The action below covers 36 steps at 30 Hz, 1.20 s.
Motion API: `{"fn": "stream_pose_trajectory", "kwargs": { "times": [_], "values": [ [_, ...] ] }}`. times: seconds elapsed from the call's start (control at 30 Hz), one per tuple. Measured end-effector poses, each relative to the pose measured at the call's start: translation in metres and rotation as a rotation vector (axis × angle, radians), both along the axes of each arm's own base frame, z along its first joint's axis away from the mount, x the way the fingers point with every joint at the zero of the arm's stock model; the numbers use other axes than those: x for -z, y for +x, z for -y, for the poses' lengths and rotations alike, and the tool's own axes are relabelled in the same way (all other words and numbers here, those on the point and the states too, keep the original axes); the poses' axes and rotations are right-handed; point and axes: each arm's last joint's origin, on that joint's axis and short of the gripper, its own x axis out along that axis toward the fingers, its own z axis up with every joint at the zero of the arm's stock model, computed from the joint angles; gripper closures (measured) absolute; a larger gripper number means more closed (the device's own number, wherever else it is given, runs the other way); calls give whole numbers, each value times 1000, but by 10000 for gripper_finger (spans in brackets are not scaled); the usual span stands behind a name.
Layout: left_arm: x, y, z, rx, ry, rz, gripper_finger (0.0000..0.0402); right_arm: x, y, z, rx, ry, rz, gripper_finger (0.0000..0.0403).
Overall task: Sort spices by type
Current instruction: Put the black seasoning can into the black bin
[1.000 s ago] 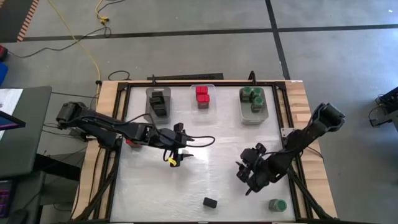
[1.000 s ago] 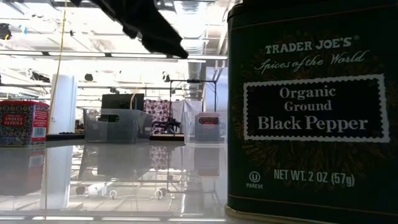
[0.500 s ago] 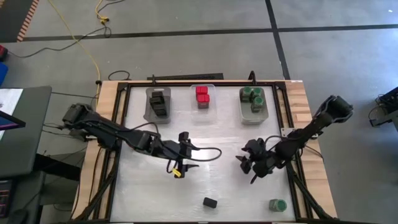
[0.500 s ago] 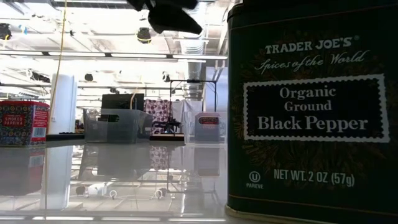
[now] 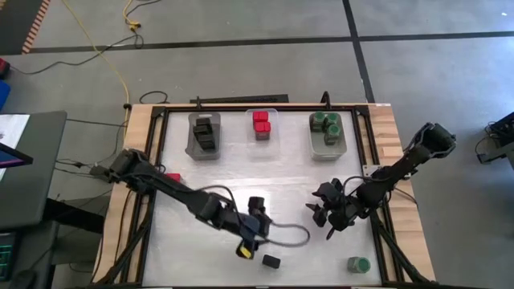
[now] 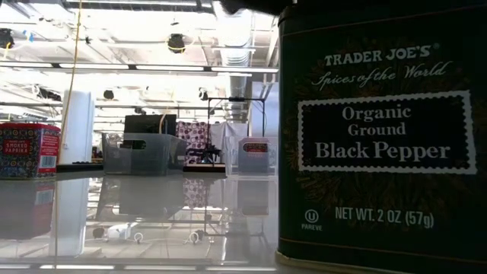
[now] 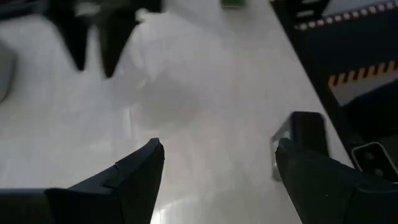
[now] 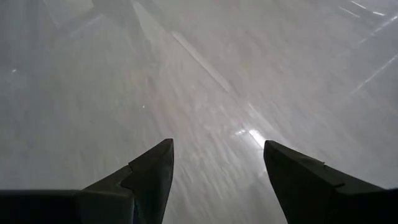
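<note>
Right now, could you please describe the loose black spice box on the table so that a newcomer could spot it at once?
Start at the table's near edge, opposite the three bins. The black box lies there near the middle, just beyond the left gripper. It is the only loose black container; the green-lidded jar to its right is round.

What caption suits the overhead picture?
Left gripper open beside a small black rectangular box; right gripper waits nearby.
</note>
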Motion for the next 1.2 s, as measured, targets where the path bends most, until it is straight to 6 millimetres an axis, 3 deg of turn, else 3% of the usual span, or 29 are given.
{"fn": "stream_pose_trajectory", "kwargs": {
  "times": [0.27, 0.47, 0.7, 1.0, 1.2],
  "values": [
    [4, 25, 49, 109, 108, -41, 104, -1, -1, -3, -22, 4, 8, 127],
    [15, 45, 71, 120, 135, -78, 104, -1, -7, -14, -28, 68, 33, 127],
    [23, 56, 79, 73, 86, -119, 104, 2, -16, -27, -47, 77, 49, 127],
    [26, 52, 81, 10, 0, -179, 104, 20, -17, -33, 1, 39, 28, 127],
    [31, 48, 88, 4, -18, -193, 104, 20, -17, -34, 18, 66, 35, 127]
  ]
}}
